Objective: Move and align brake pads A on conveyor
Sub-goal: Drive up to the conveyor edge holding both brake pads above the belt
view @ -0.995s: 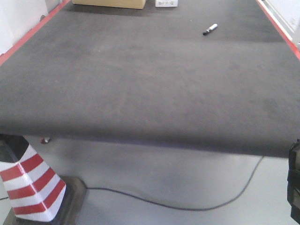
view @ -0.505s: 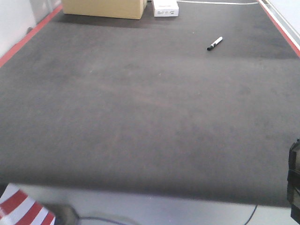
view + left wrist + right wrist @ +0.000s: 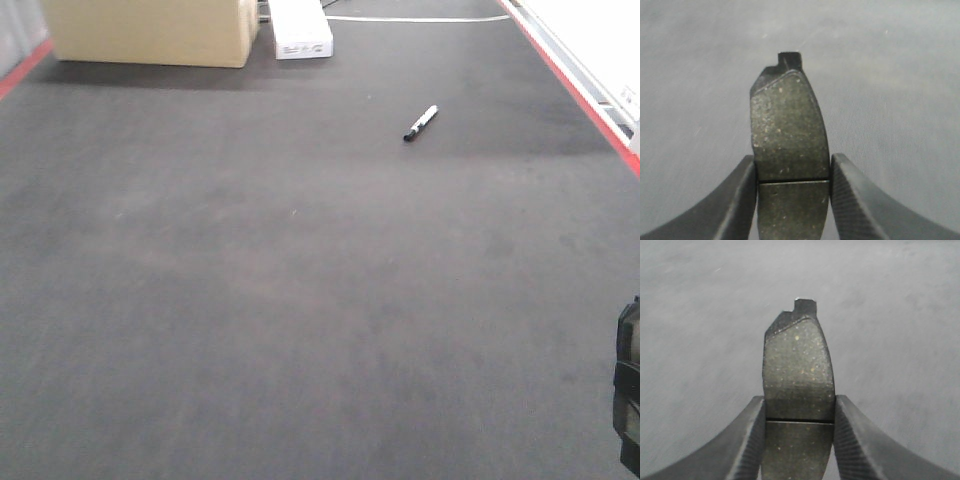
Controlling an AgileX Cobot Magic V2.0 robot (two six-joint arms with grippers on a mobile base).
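On the wide dark charcoal felt-like conveyor belt, a tan cardboard box sits far left. A white carton is just beside it, a black-and-white marker pen lies further right, and the red edge stripe runs beyond. The left gripper pinches a flat speckled grey-brown brake pad at its thin groove, grey belt surface behind it. The right gripper clamps a second grey-brown brake pad likewise.

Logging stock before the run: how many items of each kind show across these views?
brake pads: 2, one each in left end effector and right end effector
marker pen: 1
cardboard box: 1
white box: 1
white cable: 1
Total: 6
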